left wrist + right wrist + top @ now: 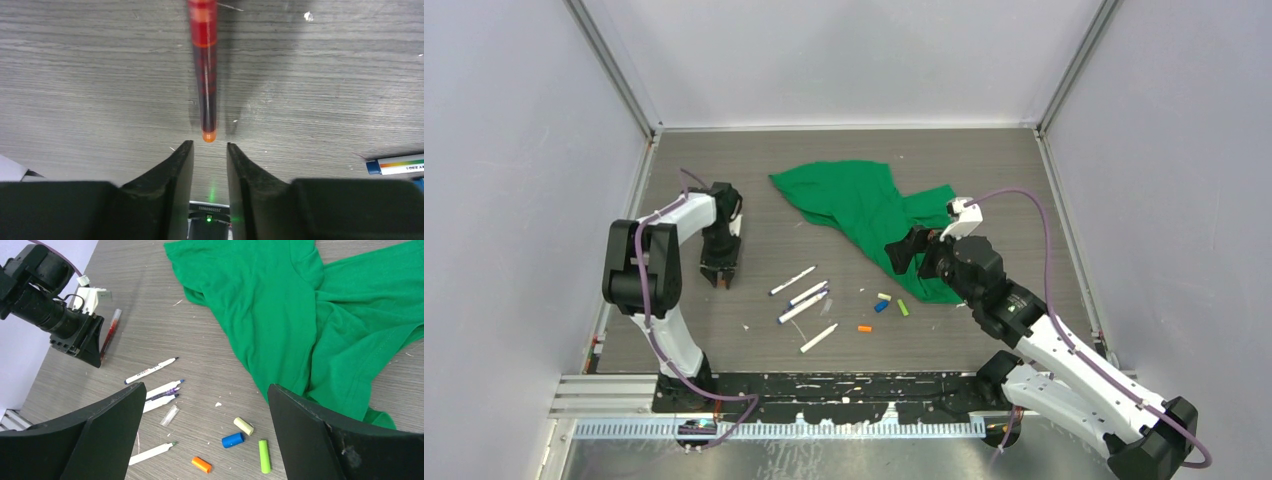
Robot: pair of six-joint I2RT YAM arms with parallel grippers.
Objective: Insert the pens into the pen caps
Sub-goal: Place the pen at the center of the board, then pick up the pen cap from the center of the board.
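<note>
2 grippers show. The left gripper (210, 145), at the lower middle of its wrist view, has its jaws a narrow gap apart with nothing between them. Just past its fingertips a red pen (206, 65) lies flat on the table (75, 75). It runs straight up to the top edge of the frame, and its orange end is close to the tips but not touching. At the right edge of that view the blue end of a labelled pen (395, 164) pokes in.

The right gripper (206, 387) stands wide and holds nothing, its 2 fingers (100, 435) filling the lower corners of its wrist view. Between them lie a black-tipped pen (150, 370), a pen bunch (162, 389) lying side by side, a clear cap (170, 415) just below the bunch, and a green-tipped pen (150, 453) at lower left. To the right of these, near one another but apart, sit a yellow cap (243, 426), blue cap (233, 440), green cap (264, 456) and orange cap (201, 464), all uncapped from any pen. A cloth (280, 305) covers the upper right.
</note>
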